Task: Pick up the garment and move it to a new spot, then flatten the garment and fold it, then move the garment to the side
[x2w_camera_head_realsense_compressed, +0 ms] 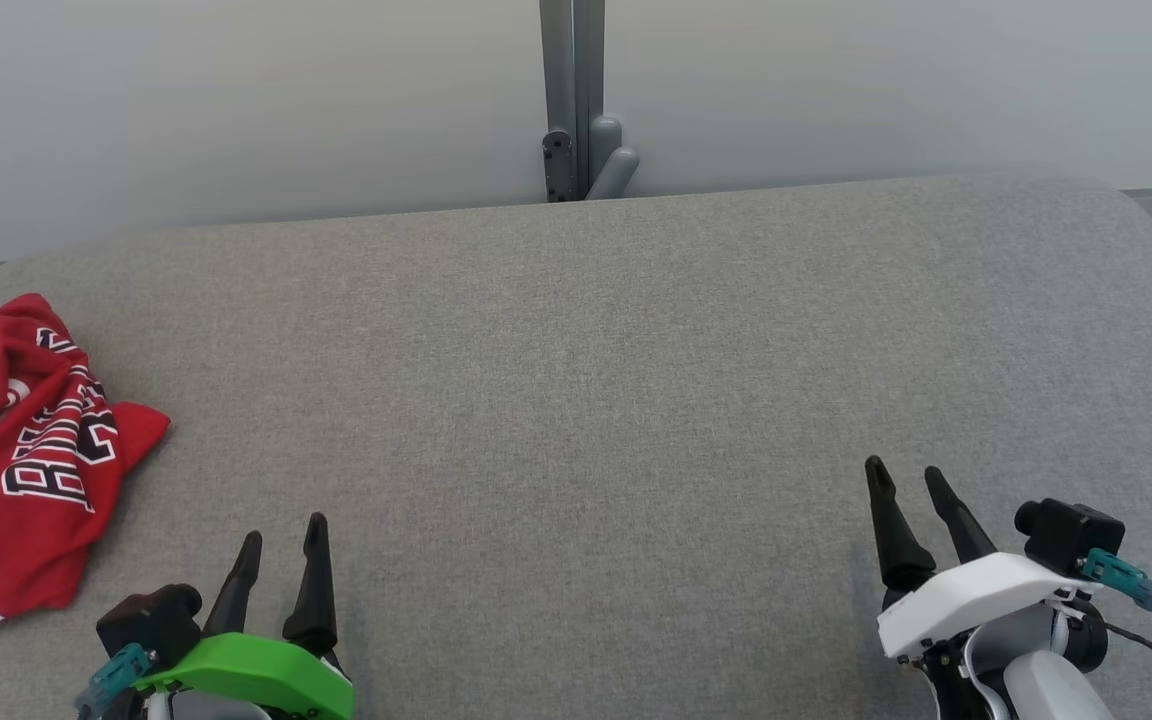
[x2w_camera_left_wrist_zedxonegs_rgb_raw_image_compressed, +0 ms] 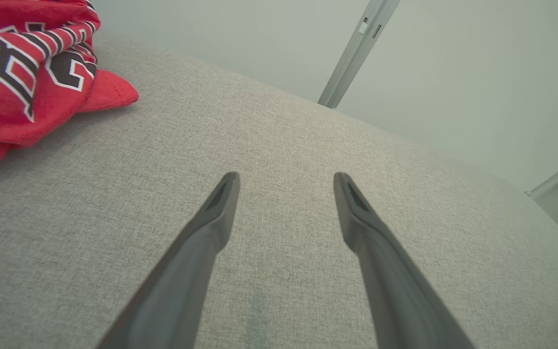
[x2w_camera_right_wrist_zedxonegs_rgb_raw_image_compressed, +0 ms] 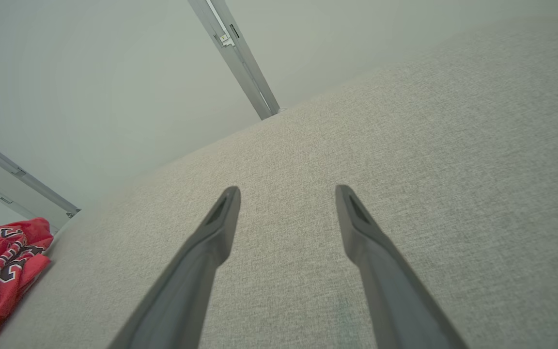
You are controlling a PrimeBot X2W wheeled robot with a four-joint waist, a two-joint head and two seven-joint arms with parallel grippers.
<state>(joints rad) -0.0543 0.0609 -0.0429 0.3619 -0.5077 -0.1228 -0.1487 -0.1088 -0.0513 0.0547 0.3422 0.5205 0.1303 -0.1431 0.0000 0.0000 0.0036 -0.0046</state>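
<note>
Grey fabric surface (x2w_camera_head_realsense_compressed: 636, 350) meets a pale wall (x2w_camera_head_realsense_compressed: 236, 100); left tool (x2w_camera_head_realsense_compressed: 284, 527) and right tool (x2w_camera_head_realsense_compressed: 903, 467) spread, empty.

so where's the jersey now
In the head view the red jersey lies crumpled at the grey table's far left edge, just left of the left tool.

The jersey (x2w_camera_head_realsense_compressed: 26, 470) is red with white trim and black lettering edged white. The counter (x2w_camera_head_realsense_compressed: 576, 400) is mottled grey fabric. The left hand (x2w_camera_head_realsense_compressed: 283, 528) wears green casing, the right hand (x2w_camera_head_realsense_compressed: 904, 470) white, fingers (x2w_camera_head_realsense_compressed: 314, 590) black.
</note>
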